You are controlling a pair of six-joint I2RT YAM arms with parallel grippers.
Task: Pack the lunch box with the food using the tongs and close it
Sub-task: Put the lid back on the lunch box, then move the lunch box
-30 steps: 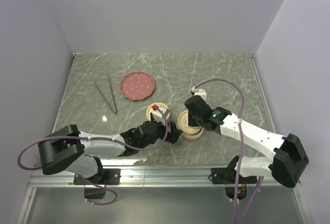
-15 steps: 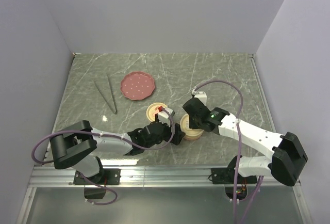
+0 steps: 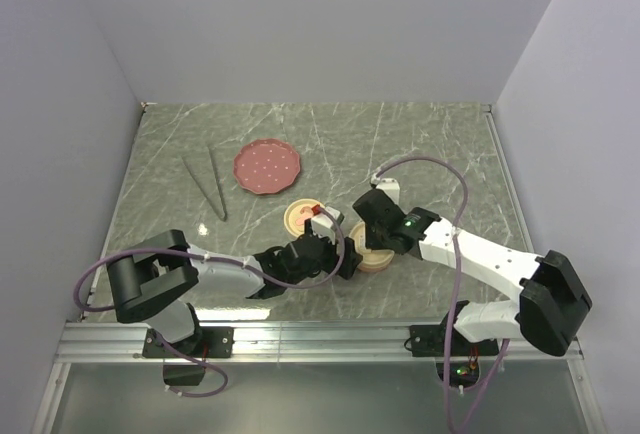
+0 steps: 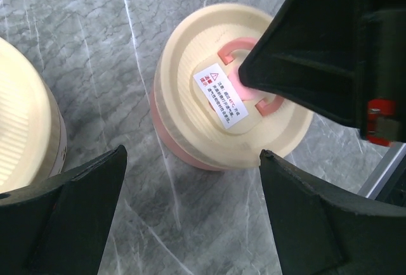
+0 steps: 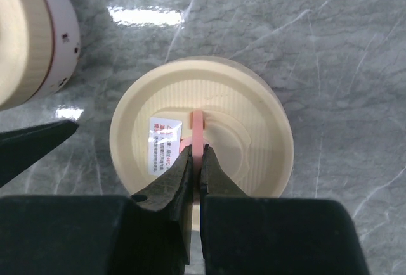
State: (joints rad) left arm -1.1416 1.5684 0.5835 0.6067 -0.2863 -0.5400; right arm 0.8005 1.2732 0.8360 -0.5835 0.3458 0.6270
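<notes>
Top external: tongs (image 3: 216, 202), marbled table (image 3: 420, 144), pale walls (image 3: 320, 24)

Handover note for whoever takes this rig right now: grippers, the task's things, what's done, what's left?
The right gripper is shut on the pink handle of the cream lid atop the lunch box.
The left gripper is open and empty, that box ahead between its fingers, untouched.
The tongs lie on the table left of the pink plate, which is bare; no food shows.
Done, seemingly: plate emptied, lid on. Left: confirm the lid is seated, release; a second cream container stands beside.
</notes>
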